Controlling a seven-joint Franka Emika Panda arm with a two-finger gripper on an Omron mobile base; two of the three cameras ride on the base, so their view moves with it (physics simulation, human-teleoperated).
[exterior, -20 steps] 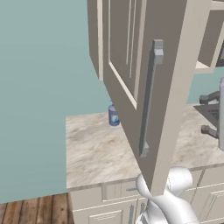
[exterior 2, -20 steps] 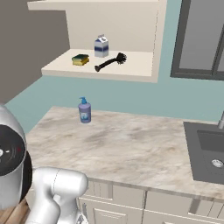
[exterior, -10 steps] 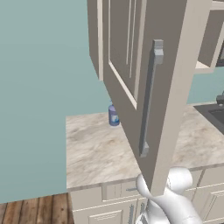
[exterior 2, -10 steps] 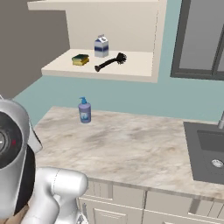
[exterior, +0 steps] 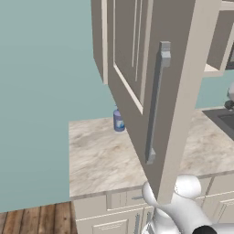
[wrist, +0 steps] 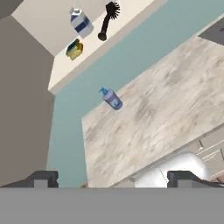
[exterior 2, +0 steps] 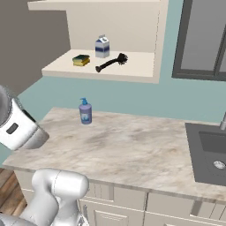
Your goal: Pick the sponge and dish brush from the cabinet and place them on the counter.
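Observation:
The cabinet (exterior 2: 142,62) stands open, its door (exterior: 132,50) swung out with the long grey handle (exterior: 155,103) facing me. On its shelf lie the yellow-green sponge (exterior 2: 81,60) and the black dish brush (exterior 2: 111,62), with a milk carton (exterior 2: 102,46) behind them. In the hand view the sponge (wrist: 75,49) and brush (wrist: 107,21) sit far off at the top, above the marbled counter (wrist: 170,109). My gripper (wrist: 113,178) is open with nothing between its fingertips (wrist: 43,178), well short of the shelf.
A blue soap bottle (exterior 2: 85,111) stands on the counter (exterior 2: 132,145) below the shelf, near the back wall. A dark sink (exterior 2: 212,150) is set into the counter at the right. The open door (wrist: 22,109) juts out over the counter's left part.
The hand has swung out past the right edge of the left base view. In the right base view the arm's upper link has risen at the left edge. Shelf items have not moved.

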